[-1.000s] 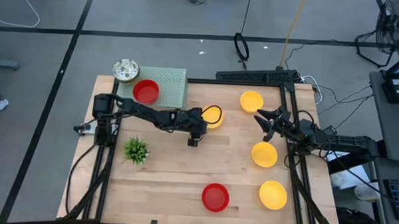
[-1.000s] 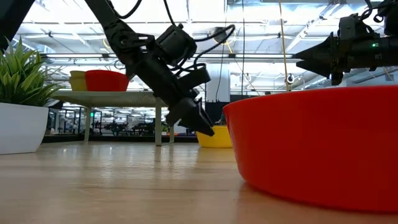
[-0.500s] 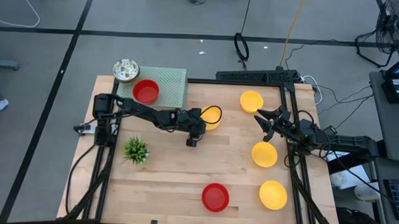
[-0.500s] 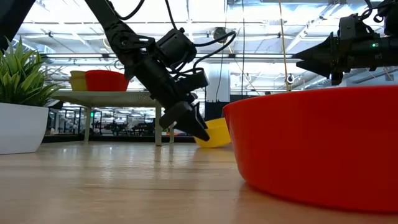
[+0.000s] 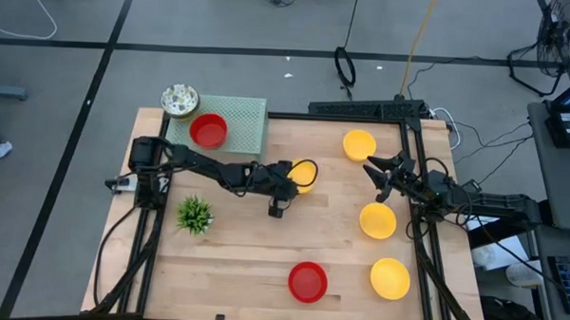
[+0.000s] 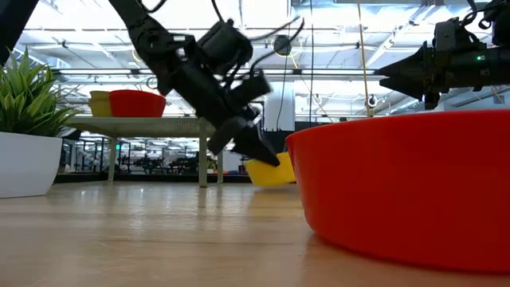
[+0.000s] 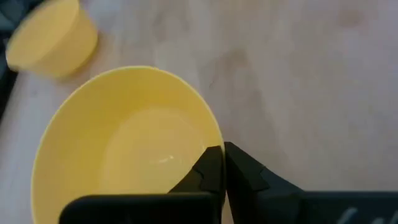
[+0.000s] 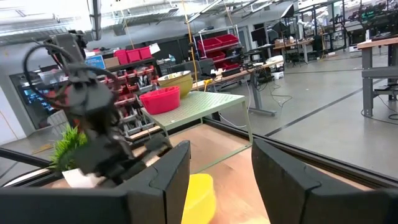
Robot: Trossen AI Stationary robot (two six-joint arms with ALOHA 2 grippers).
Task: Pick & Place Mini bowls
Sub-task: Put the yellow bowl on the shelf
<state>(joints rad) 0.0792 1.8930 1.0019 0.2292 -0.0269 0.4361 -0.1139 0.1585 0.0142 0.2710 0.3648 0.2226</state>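
A yellow mini bowl (image 5: 305,173) is near the table's middle, and my left gripper (image 5: 291,177) is shut on its rim; the low view shows it tilted (image 6: 267,171). My right gripper (image 5: 377,178) hangs open above the table's right side, over nothing, between two yellow mini bowls (image 5: 359,144) (image 5: 378,220). A third yellow bowl (image 5: 390,278) and a red one (image 5: 307,281) rest on the table near the front. Another red bowl (image 5: 208,131) sits on the pale green rack (image 5: 241,116), with a speckled white bowl (image 5: 180,99) beside it. My left gripper pinches the yellow bowl's rim (image 7: 210,144) on the side toward the table's front, one finger inside the bowl and one outside. The fingers (image 6: 256,142) slant down from the upper left. The bowl is tilted in the hold; whether its base is clear of the table I cannot tell.
A small green plant (image 5: 195,214) in a white pot stands at the table's left, near my left arm. Black frame rails (image 5: 417,231) run along both side edges. Bare wood lies between the held bowl and the red bowl at the front.
My left gripper has shut on the yellow bowl's rim and has risen a little, shifting slightly toward the table's near edge. The bowl, flat on the table a second ago, has tipped and come up with it.
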